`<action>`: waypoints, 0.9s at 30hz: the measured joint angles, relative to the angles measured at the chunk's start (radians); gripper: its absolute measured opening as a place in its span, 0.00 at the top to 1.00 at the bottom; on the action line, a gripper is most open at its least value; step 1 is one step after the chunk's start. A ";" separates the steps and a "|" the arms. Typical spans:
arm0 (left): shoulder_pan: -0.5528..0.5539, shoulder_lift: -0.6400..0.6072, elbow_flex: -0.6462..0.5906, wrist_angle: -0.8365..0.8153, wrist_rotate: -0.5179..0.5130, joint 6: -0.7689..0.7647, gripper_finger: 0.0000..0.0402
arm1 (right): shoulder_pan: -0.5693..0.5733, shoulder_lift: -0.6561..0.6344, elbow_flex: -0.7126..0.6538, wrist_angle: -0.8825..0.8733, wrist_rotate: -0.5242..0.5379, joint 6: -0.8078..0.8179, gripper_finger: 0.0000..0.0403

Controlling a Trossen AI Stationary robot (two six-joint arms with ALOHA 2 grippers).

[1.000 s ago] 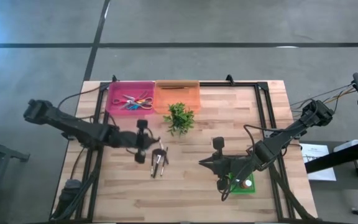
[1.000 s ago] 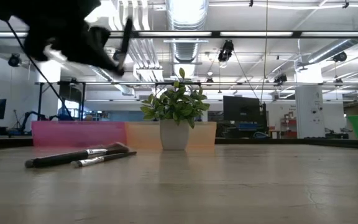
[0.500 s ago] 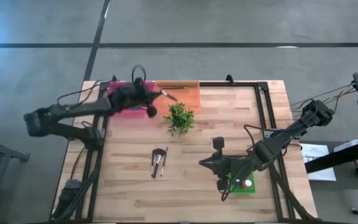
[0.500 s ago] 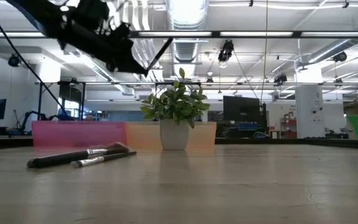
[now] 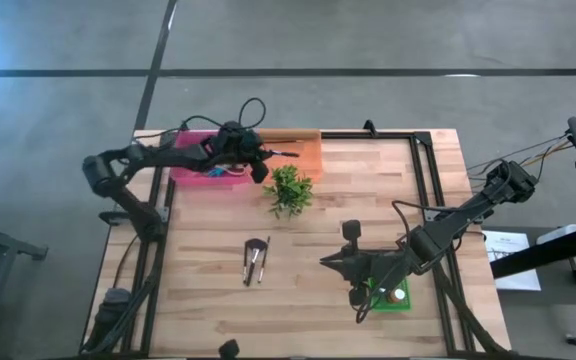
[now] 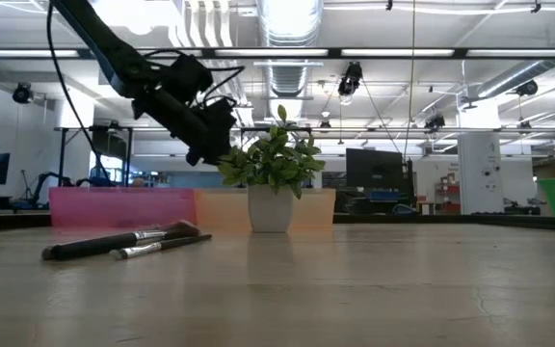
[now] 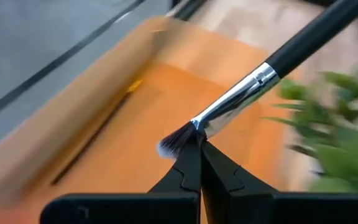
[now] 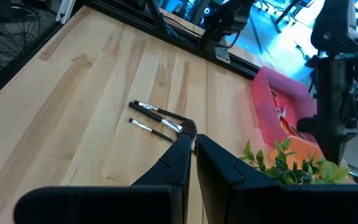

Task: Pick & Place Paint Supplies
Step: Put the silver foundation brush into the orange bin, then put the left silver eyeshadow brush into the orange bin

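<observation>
You have a leafy green plant in a white pot standing on the wooden worktop, just in front of the pink bin and the orange bin at its far edge.

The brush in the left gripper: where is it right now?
In the high view the brush is held in the left gripper at the table's far side, over the orange bin, just behind the plant.
</observation>
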State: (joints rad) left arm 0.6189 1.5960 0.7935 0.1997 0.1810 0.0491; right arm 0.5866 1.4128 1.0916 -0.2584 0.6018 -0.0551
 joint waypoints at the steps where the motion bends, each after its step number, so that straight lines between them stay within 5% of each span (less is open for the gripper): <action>1: 0.001 0.009 0.008 -0.004 -0.013 -0.003 1.00 | 0.000 0.000 0.000 0.000 0.000 0.000 0.94; 9: 0.000 0.025 0.068 -0.136 -0.057 -0.006 0.98 | 0.000 0.000 0.000 0.000 0.000 -0.002 0.94; 22: -0.002 0.021 0.068 -0.141 -0.096 0.006 0.78 | 0.000 0.000 -0.001 0.000 0.000 0.002 0.94; 27: -0.012 -0.032 0.068 -0.229 -0.003 0.085 0.76 | 0.000 0.000 -0.001 0.000 0.000 0.002 0.94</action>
State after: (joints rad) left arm 0.6066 1.5641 0.8619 -0.0296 0.1781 0.1346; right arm 0.5865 1.4128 1.0904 -0.2588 0.6018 -0.0528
